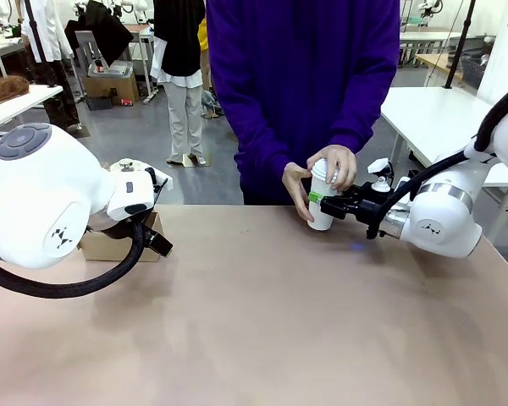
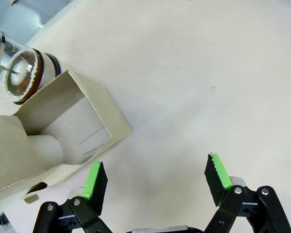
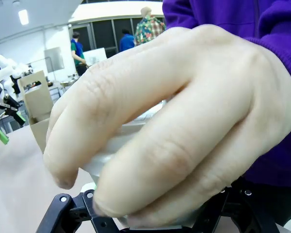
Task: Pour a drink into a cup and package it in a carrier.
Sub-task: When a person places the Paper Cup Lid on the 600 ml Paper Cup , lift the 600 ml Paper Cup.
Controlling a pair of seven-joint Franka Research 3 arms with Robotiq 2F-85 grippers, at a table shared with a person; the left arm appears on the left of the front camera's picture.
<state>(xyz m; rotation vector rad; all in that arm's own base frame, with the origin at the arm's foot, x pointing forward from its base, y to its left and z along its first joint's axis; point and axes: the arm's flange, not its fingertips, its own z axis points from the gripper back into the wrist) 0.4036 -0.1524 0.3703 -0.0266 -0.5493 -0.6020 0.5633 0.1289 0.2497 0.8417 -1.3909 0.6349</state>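
The tan table (image 1: 262, 321) stretches between me and the person in purple; at its far edge my right gripper (image 1: 326, 203) is clamped from the side on the tall white paper cup (image 1: 320, 220), which stands upright with the person's hand (image 1: 337, 165) over its lid; the low brown cardboard carrier (image 1: 102, 245) sits well apart to my left, just beside my left gripper (image 2: 156, 172), spread wide and empty.

You're in a robotics lab, an open hall; two white robot arms (image 1: 42, 199) reach over the brown table (image 1: 254, 321); beyond it lie bare grey floor (image 1: 144, 161) and white worktables (image 1: 432, 118); farther beyond it, people (image 1: 182, 85) stand near a cardboard box (image 1: 110, 86); a ceiling light (image 3: 23, 17) glows above.
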